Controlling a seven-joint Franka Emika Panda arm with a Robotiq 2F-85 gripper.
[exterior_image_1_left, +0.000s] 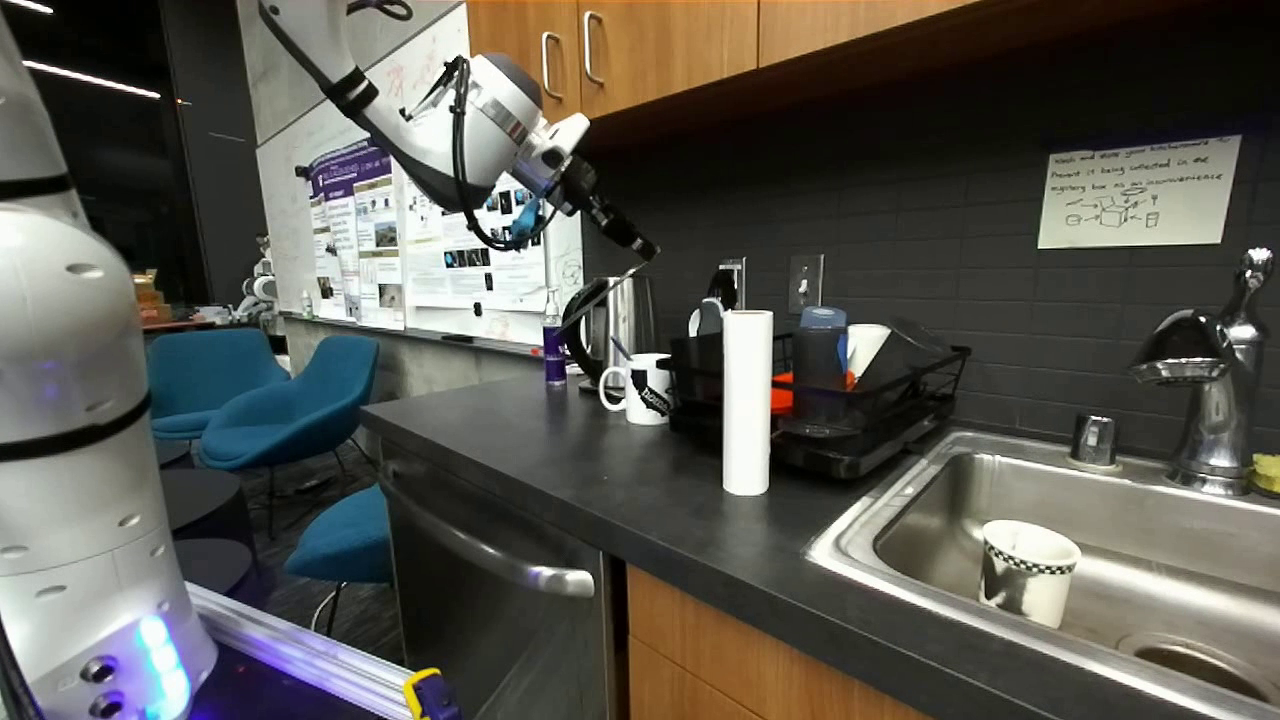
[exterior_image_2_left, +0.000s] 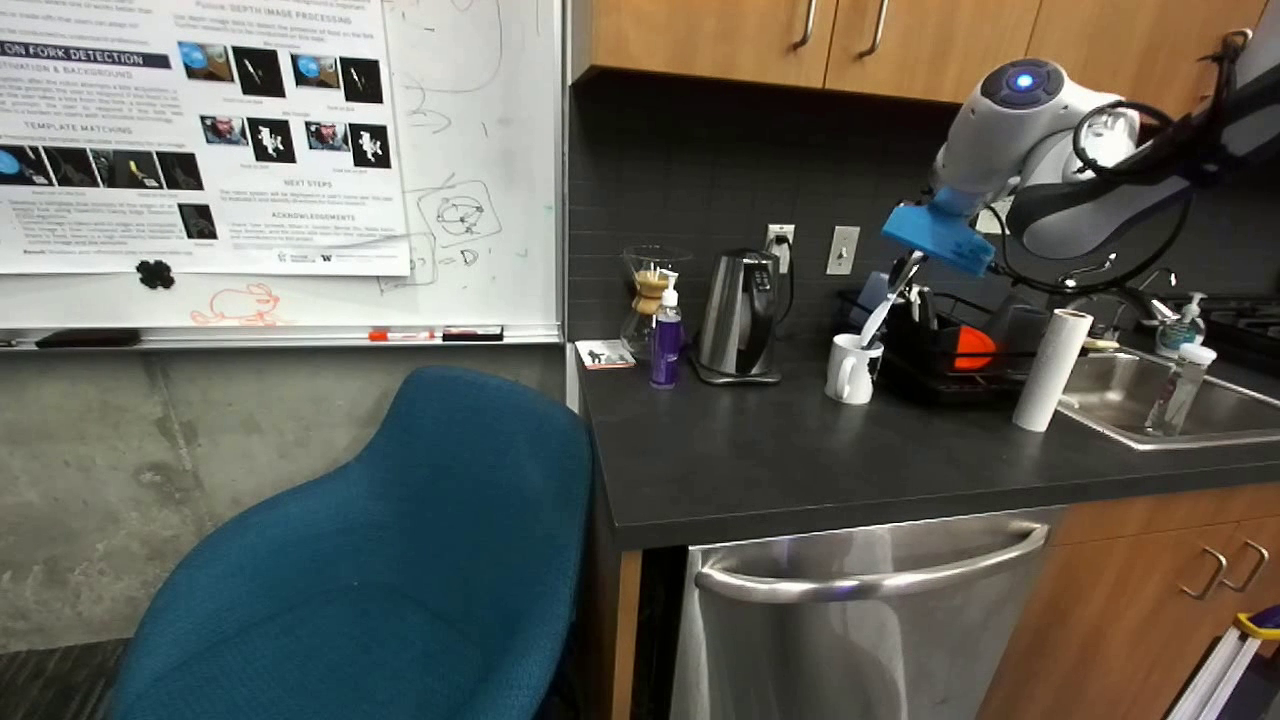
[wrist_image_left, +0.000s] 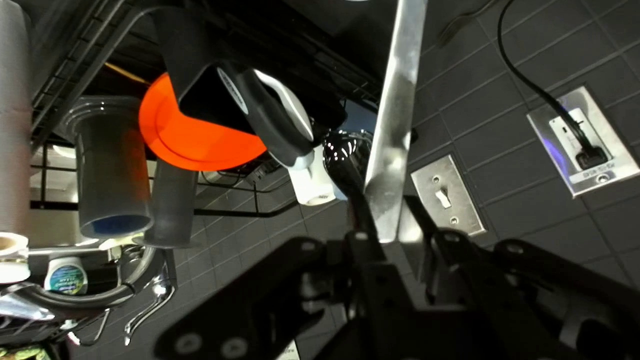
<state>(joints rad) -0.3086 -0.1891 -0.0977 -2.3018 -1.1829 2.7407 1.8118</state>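
The black two-fingered gripper (wrist_image_left: 394, 235) clamps one end of a long, flat, silvery metal strip (wrist_image_left: 398, 110) between its fingertips; the rest extends beyond them.

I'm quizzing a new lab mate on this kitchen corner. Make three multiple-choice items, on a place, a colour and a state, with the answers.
1. Where is the mug with the checkered rim? A) in the dish rack; B) in the sink; C) on a chair.
2. What colour is the pump bottle beside the kettle? A) green; B) orange; C) purple.
3. What state is the gripper in? A) shut on a flat metal strip; B) open and holding nothing; C) shut on a paper roll.

1 B: an exterior view shows it inside.
2 C: its purple body shows in both exterior views.
3 A: the wrist view shows the strip pinched in it.
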